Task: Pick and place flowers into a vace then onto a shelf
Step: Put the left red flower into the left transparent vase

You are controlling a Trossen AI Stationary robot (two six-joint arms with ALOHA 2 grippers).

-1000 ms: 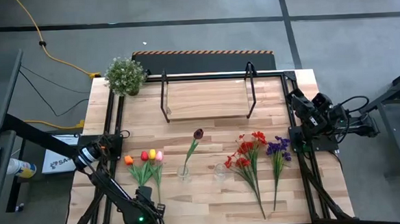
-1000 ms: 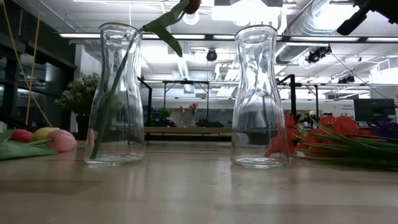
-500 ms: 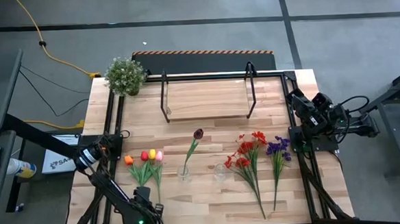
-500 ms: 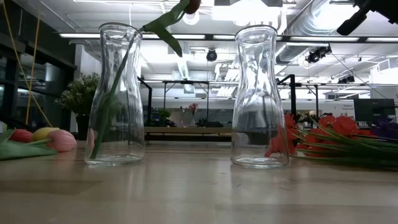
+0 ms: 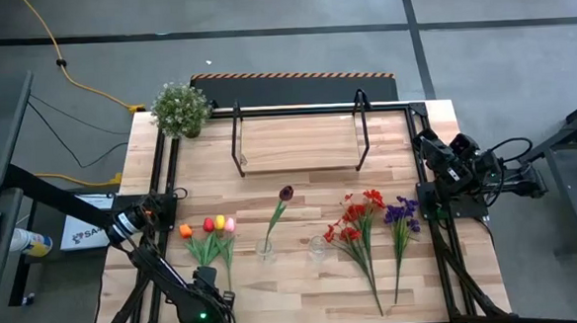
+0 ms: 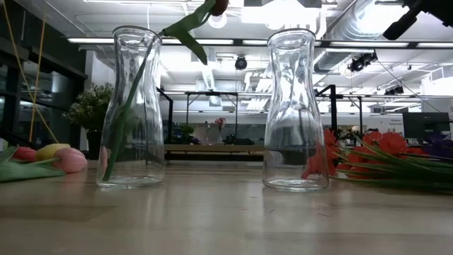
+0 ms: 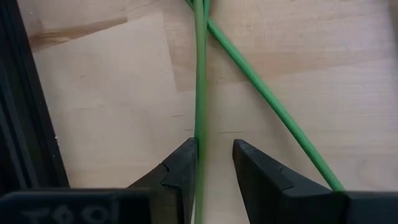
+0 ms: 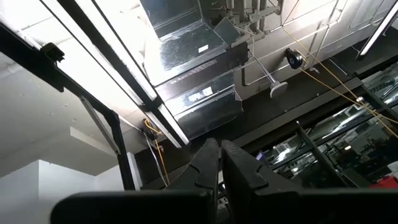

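Orange, red, yellow and pink tulips [image 5: 208, 226] lie flat on the table at the left, stems toward the near edge. My left gripper [image 5: 212, 287] is low over their stem ends, open. One green stem [image 7: 199, 93] runs between its fingers [image 7: 214, 146] and a second stem [image 7: 267, 99] crosses beside them. A maroon tulip [image 5: 286, 193] stands in the left glass vase [image 6: 134, 106], leaning on its rim. The right glass vase [image 6: 296, 110] is empty. Red sprays [image 5: 356, 222] and purple sprays [image 5: 401, 213] lie at the right. My right gripper [image 8: 219, 163] waits at the table's right edge, shut, pointing up. My left gripper is open around one tulip stem [image 7: 199, 134] near its cut end. The fingers point down at the table and the stem lies on the wood. It runs close along one finger's inner side [image 7: 186, 158]; I cannot tell whether it touches.
The light-wood shelf [image 5: 299, 143] on its black frame stands at the far middle. A bushy potted plant [image 5: 180, 108] stands at the far left corner. Black frame rails [image 5: 163, 178] run along both sides of the table. Bare wood lies between the vases and the shelf.
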